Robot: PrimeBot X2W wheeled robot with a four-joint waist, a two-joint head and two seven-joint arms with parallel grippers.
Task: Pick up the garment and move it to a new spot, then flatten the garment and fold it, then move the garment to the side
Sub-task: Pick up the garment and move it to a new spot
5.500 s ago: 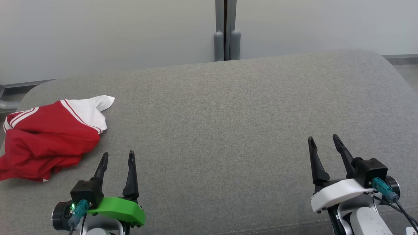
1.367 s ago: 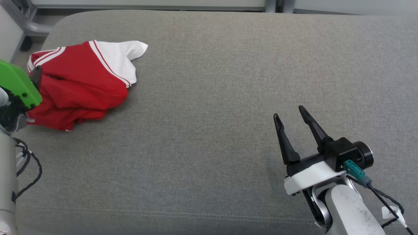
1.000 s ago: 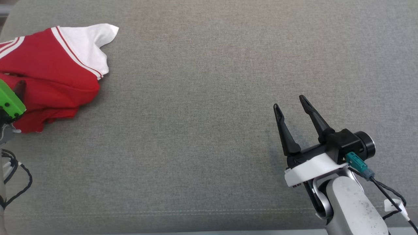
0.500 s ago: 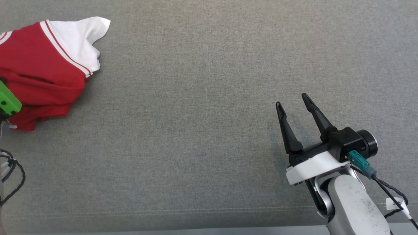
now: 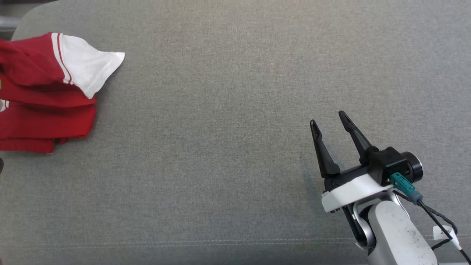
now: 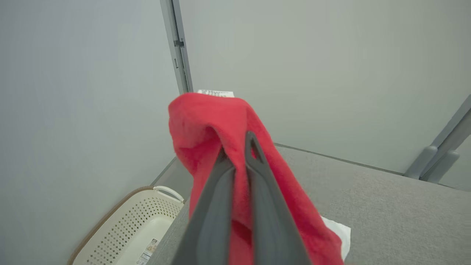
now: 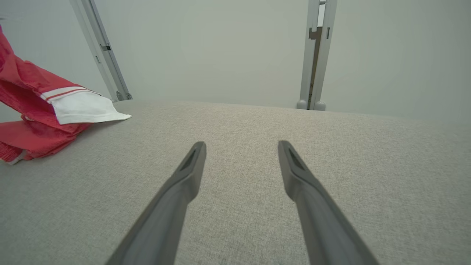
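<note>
The garment [image 5: 40, 95] is red with a white, red-striped sleeve and lies bunched at the far left of the grey cushion [image 5: 228, 110]. In the left wrist view my left gripper [image 6: 237, 151] is shut on a fold of the garment [image 6: 206, 125], which drapes over both fingers and hangs lifted above the cushion. My right gripper [image 5: 327, 121] hovers open over the cushion's right part with nothing between its fingers; in its own view the right gripper [image 7: 241, 147] points across the cushion, and the garment [image 7: 40, 106] rises at the left edge.
A cream perforated laundry basket [image 6: 136, 228] stands on the floor beside the cushion's left end. Pale walls with grey metal posts [image 7: 316, 55] lie behind the cushion. The cushion's front seam [image 5: 184, 243] runs along the bottom of the head view.
My left gripper has shut on the garment and pulled its left part up, so the cloth now hangs stretched and the white sleeve has shifted. The head camera has moved. The right gripper stays open.
</note>
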